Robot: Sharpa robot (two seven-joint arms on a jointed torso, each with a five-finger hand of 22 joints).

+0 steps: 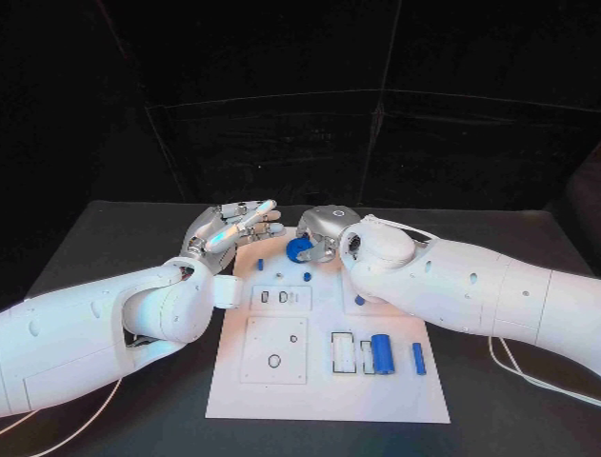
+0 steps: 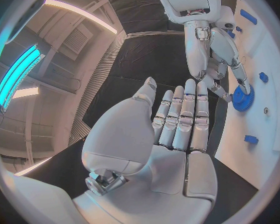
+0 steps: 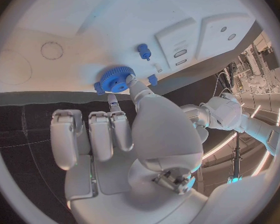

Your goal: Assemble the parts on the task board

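Closest to me on the white task board (image 1: 314, 400) are two long blue parts. The fat blue tube (image 1: 381, 354) stands next to a thin blue stick (image 1: 418, 358), and they lie side by side near my right arm. Just to their left is a little empty slot (image 1: 343, 352) with a dark edge. More to the left is a raised white square plate (image 1: 274, 350) with small holes in it.

A bit farther away is a smaller raised white block (image 1: 282, 297) with little openings. Past that, two tiny blue pegs (image 1: 260, 264) (image 1: 307, 276) sit on the board.

At the far edge of the board is the blue gear (image 1: 300, 249). My right hand (image 1: 330, 233) is holding it. From my right wrist I can see my thumb tip and one fingertip pinching the blue gear's (image 3: 115, 79) edge, and my other fingers (image 3: 90, 134) are curled down toward my palm. The gear is right at the board's edge, by the black table (image 1: 135, 238).

My left hand (image 1: 231, 228) is just beside it, off the board's far left corner. From my left wrist I see my fingers (image 2: 184, 117) straight and close together, with the thumb out to the side. This hand is flat and holds nothing.
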